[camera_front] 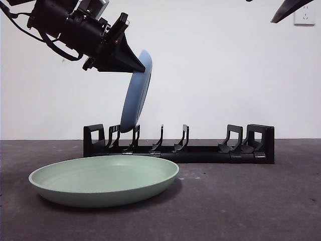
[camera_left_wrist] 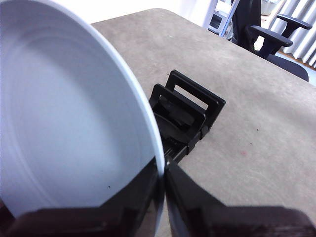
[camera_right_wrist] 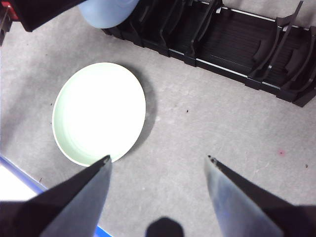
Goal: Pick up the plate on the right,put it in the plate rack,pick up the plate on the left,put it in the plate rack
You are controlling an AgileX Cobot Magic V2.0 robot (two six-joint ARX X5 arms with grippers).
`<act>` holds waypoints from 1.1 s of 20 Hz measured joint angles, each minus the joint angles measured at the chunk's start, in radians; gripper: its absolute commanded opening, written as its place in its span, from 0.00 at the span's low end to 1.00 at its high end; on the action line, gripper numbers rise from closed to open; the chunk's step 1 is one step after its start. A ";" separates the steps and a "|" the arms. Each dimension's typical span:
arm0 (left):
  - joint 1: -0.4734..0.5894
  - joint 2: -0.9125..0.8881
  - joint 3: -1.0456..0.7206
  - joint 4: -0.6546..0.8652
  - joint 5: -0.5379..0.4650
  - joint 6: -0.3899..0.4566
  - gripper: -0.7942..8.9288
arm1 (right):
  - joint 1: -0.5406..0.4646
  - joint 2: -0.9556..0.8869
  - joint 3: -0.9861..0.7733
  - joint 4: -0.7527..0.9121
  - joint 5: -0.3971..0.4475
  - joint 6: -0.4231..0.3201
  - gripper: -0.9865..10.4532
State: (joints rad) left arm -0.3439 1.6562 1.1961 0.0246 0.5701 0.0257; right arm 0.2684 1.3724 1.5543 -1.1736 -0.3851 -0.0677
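Observation:
My left gripper (camera_front: pixel 142 65) is shut on the upper rim of a pale blue plate (camera_front: pixel 134 103), which hangs on edge, slightly tilted. The plate's lower edge dips between two dividers near the left end of the black plate rack (camera_front: pixel 200 153). The left wrist view shows that gripper (camera_left_wrist: pixel 163 170) pinching the blue plate (camera_left_wrist: pixel 64 113), with the rack (camera_left_wrist: pixel 190 113) beyond it. A light green plate (camera_front: pixel 105 181) lies flat on the table in front of the rack. My right gripper (camera_right_wrist: pixel 158 159) hangs open high above the green plate (camera_right_wrist: pixel 98 111) and the rack (camera_right_wrist: pixel 232 39), holding nothing.
A white wall socket (camera_front: pixel 304 17) sits at the upper right, behind the black tip of the right arm (camera_front: pixel 291 10). Office chairs (camera_left_wrist: pixel 266 34) stand beyond the table's far edge. A blue strip (camera_right_wrist: pixel 19 177) runs along the table's edge near the green plate.

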 measured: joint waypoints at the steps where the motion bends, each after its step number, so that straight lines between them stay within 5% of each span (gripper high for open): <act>1: 0.003 0.001 0.000 -0.014 0.000 0.002 0.07 | 0.000 0.000 0.000 0.000 0.000 0.000 0.36; 22: -0.018 0.008 0.000 -0.198 -0.154 0.186 0.08 | 0.000 0.000 0.000 0.021 -0.011 0.004 0.36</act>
State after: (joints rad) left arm -0.3614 1.6638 1.1961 -0.1734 0.4164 0.2115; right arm 0.2684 1.3720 1.5543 -1.1522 -0.3958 -0.0635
